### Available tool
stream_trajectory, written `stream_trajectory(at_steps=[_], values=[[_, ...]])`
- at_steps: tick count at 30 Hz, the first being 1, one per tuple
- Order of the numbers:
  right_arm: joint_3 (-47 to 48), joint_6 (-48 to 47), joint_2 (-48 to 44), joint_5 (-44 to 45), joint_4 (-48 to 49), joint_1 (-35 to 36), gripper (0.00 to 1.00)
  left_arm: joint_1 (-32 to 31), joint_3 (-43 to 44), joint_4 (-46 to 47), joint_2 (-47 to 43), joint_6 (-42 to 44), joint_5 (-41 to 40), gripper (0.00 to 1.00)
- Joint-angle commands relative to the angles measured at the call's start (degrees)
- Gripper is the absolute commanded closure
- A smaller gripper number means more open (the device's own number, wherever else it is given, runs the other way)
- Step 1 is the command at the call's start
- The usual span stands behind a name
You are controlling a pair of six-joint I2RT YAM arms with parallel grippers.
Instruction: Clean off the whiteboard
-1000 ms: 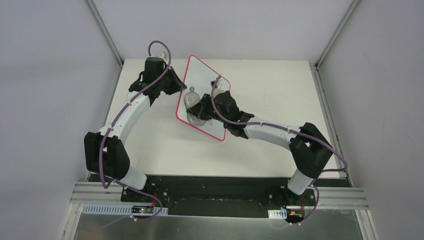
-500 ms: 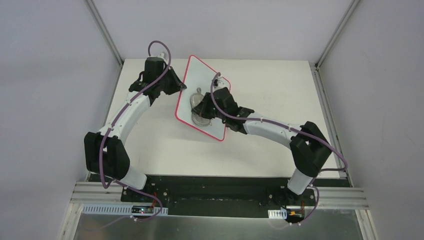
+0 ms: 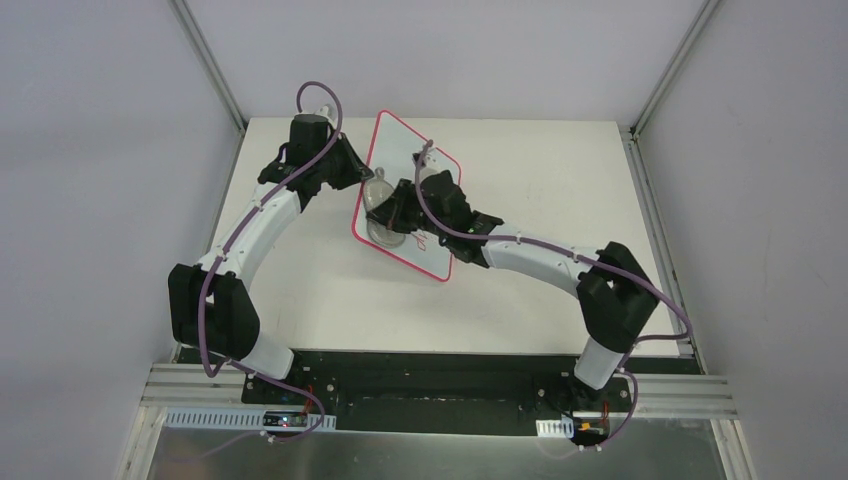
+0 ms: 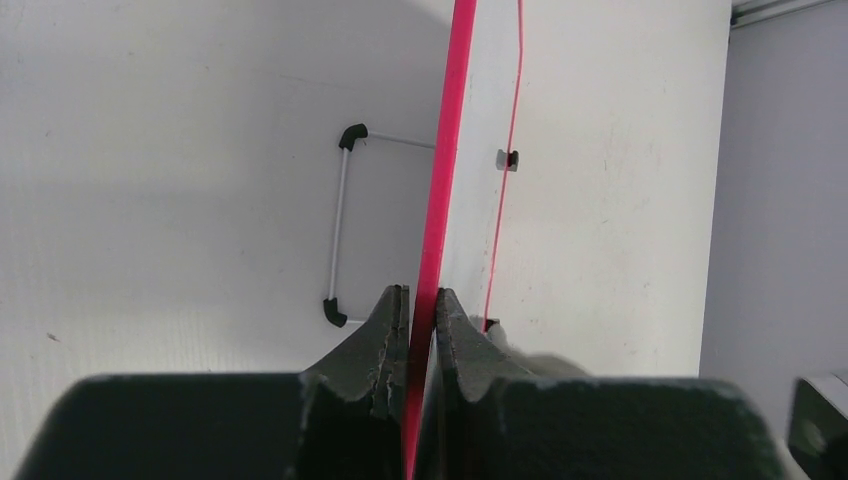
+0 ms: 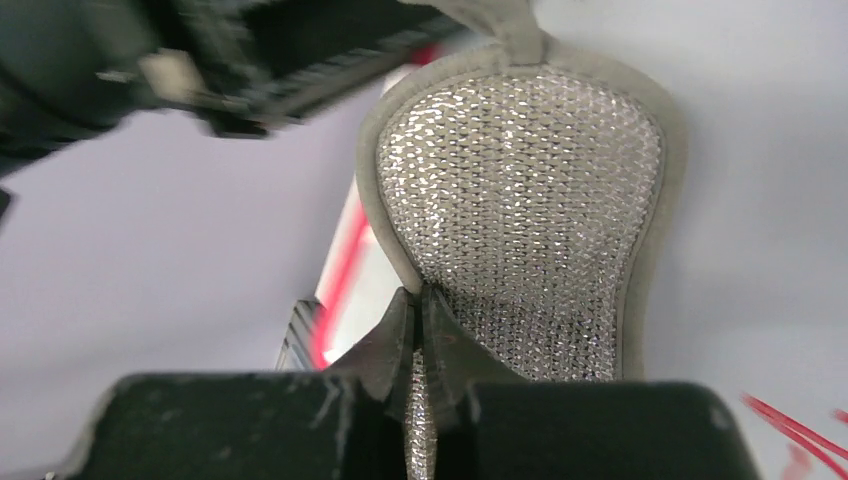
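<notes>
Wiping step, partway by my read. Red marks (image 3: 425, 243) on the near part of the whiteboard (image 3: 398, 150), just right of the pad (image 5: 520, 200), are not wiped yet. Right tool (image 5: 420, 300) is pinched narrow on the pad's middle, and the pad lies over the board's left-middle. Contact looks likely but I can't confirm it. Board sits mid-far on the table (image 3: 560, 170), tilted up rather than flat; can't tell if its near edge rests on the table. Left tool (image 4: 421, 300) is clamped thin on the pink frame at the board's far-left edge, bracing it. Next move: sweep the pad near-right across the red strokes. Use even, light pressure so the board doesn't twist in the left clamp.
</notes>
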Motion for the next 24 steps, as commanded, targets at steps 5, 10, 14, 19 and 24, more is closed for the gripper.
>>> stream_trajectory(at_steps=[5, 10, 14, 19, 24], values=[[-19.4, 0.1, -7.5, 6.9, -2.9, -3.7, 1.00, -4.8, -1.5, -4.4, 0.0, -3.5, 7.6, 1.00], [-18.7, -2.5, -9.0, 9.4, -5.6, -3.8, 1.00, -4.8, -1.5, -4.5, -0.3, -2.8, 7.3, 1.00], [-18.2, -2.6, -10.3, 8.7, -4.8, -3.7, 1.00, -4.7, -0.5, -5.7, 0.3, -1.8, 7.1, 0.96], [-17.9, -2.2, -10.5, 7.6, -4.6, -3.8, 1.00, -4.4, 0.0, -5.8, 0.8, -1.5, 8.3, 0.56], [-16.9, -2.2, -11.2, 5.9, -5.1, -3.8, 1.00, -3.9, 0.5, -8.3, -1.3, -1.0, 10.9, 0.29]])
